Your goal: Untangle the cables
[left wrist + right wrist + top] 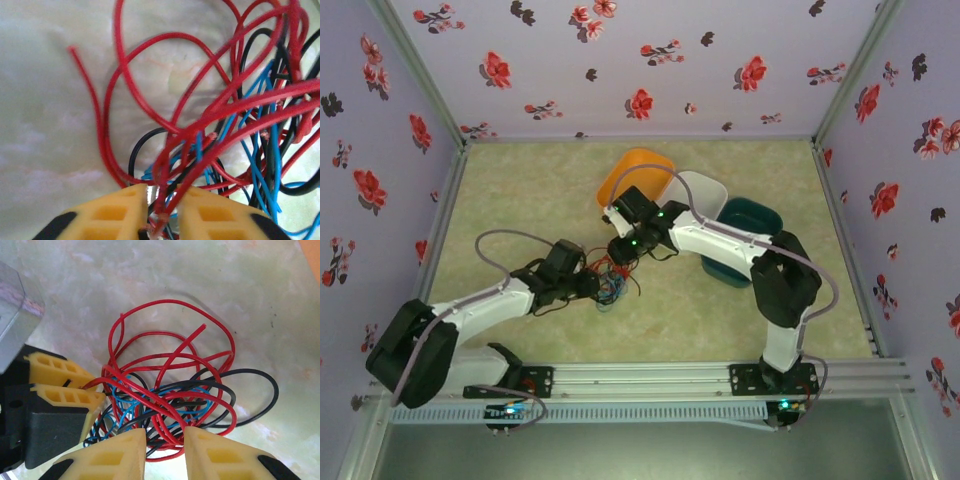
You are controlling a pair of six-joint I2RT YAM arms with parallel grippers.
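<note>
Thin glossy cables in red, blue, black loops, tangled near the mottled green table's middle. Red strands between the left gripper's closing fingers; right gripper narrowly parted, yellow plastic fingers straddling loops.

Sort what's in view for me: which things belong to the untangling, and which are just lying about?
Job in hand: tangle of thin red, blue and black cables; left gripper; right gripper.
Lying about: orange plastic bin; white plastic bin; teal plastic bin.
</note>
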